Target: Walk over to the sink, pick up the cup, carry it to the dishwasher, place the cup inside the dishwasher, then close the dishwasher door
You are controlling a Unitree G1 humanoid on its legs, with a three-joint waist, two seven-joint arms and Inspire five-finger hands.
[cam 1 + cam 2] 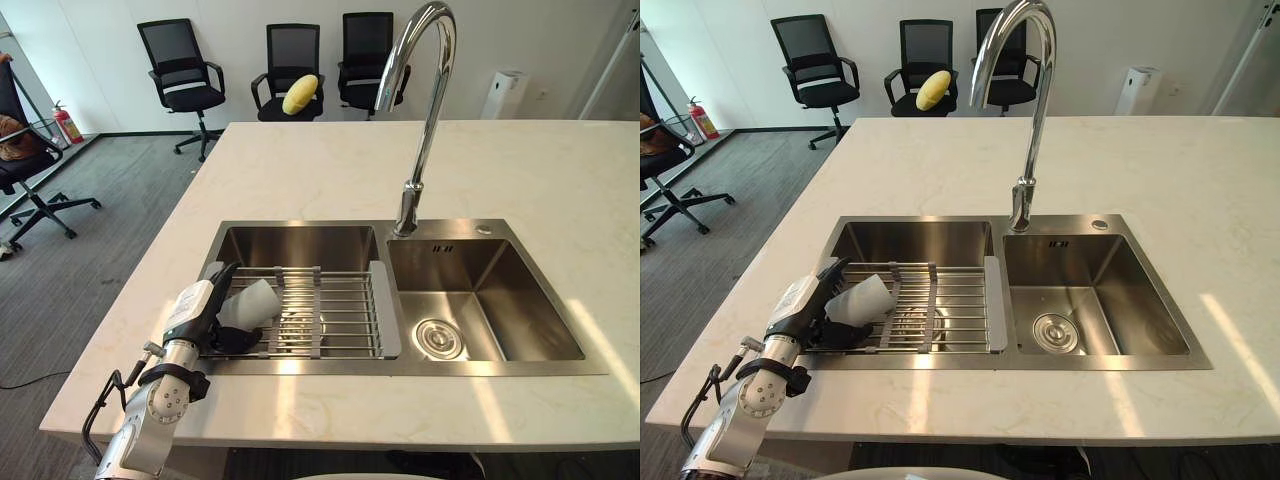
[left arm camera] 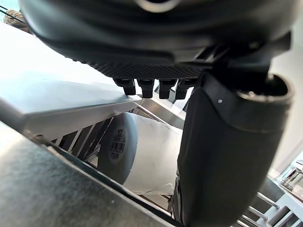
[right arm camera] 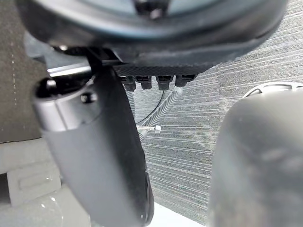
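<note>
- The left hand (image 1: pixel 200 310) was extended over the counter (image 1: pixel 320 170) edge to the left end of the rack (image 1: pixel 340 310).
- The cup (image 1: pixel 252 303) was seen lying on its side on that rack, over the left basin of the sink (image 1: pixel 300 245).
- The cup was bracketed loosely: the fingers were stretched along its far side and the thumb was low on its near side, nothing clamped.
- The right hand (image 3: pixel 94 151) was hung above carpet (image 3: pixel 189 142); it was open and empty.

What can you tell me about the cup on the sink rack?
The cup looks like pale, frosted plastic, tapered, with a barcode sticker on its base. It lies on its side at the left end of the metal rack across the left basin of the sink. Its base points toward the left hand right beside it. The hand is open and not gripping it.
</note>
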